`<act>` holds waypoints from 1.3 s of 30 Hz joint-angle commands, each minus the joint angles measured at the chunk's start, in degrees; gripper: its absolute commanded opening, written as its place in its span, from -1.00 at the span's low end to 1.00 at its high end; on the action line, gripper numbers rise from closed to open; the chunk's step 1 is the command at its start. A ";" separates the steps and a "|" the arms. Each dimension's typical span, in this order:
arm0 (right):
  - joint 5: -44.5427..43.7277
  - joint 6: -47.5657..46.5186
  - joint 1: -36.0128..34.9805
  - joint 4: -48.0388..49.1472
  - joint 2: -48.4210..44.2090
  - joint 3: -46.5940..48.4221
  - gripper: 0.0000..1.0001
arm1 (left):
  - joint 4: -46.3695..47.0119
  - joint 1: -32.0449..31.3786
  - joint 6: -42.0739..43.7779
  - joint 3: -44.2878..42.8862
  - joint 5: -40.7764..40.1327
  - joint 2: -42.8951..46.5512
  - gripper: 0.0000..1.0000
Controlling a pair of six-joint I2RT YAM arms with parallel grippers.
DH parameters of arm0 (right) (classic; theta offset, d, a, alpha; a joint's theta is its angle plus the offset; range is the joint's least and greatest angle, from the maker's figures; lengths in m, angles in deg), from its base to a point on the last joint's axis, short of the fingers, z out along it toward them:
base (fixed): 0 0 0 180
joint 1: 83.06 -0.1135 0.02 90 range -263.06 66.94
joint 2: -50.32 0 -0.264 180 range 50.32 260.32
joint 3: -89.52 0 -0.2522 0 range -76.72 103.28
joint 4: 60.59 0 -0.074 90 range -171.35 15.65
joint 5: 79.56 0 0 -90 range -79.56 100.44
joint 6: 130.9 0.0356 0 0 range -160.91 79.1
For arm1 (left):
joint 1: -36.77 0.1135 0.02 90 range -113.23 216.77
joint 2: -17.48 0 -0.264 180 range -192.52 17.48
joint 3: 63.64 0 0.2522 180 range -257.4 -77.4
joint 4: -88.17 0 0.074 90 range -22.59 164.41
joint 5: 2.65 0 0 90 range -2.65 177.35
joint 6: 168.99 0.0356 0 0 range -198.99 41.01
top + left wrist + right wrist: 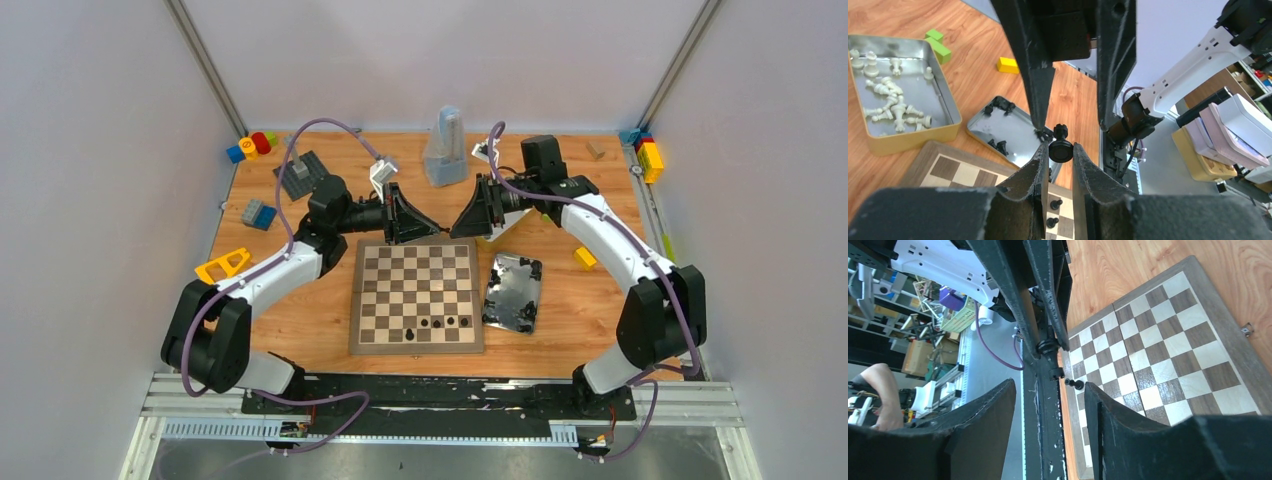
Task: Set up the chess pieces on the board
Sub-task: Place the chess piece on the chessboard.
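The wooden chessboard (417, 295) lies at the table's middle, with several black pieces (448, 321) on its near rows. Both grippers meet tip to tip above its far edge. My left gripper (432, 232) is shut on the round base of a black chess piece (1060, 151), held sideways between its pads (1040, 165). My right gripper (455, 232) faces it with its jaws wide apart, their tips either side of the piece's head (1060, 131). In the right wrist view my right gripper (1049, 385) is open and the held piece (1045, 346) sits beyond it.
A shiny tin lid (513, 290) with black pieces lies right of the board. A gold tin (898, 95) holds the white pieces. A grey metronome-shaped object (446, 148), a studded grey plate (303, 175) and toy blocks (252, 145) stand at the back. A yellow block (585, 258) lies at the right.
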 commanded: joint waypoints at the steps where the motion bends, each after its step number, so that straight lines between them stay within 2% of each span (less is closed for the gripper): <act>1: 5.06 2.48 -0.25 4.30 1.58 0.55 0.08 | 7.97 -0.79 -2.80 0.80 -0.81 1.24 -1.00; 7: 5.67 2.68 -1.16 4.61 2.38 1.17 0.01 | 7.99 -0.96 -2.58 1.48 -1.08 1.67 -1.00; 13: 6.75 2.90 -1.59 4.68 3.26 1.81 -0.18 | 8.00 -1.03 -2.01 1.61 -1.37 1.79 -1.00; 39: 6.76 3.12 -1.94 4.61 3.85 3.06 -0.49 | 6.14 -1.63 1.40 3.54 -1.31 2.44 -0.99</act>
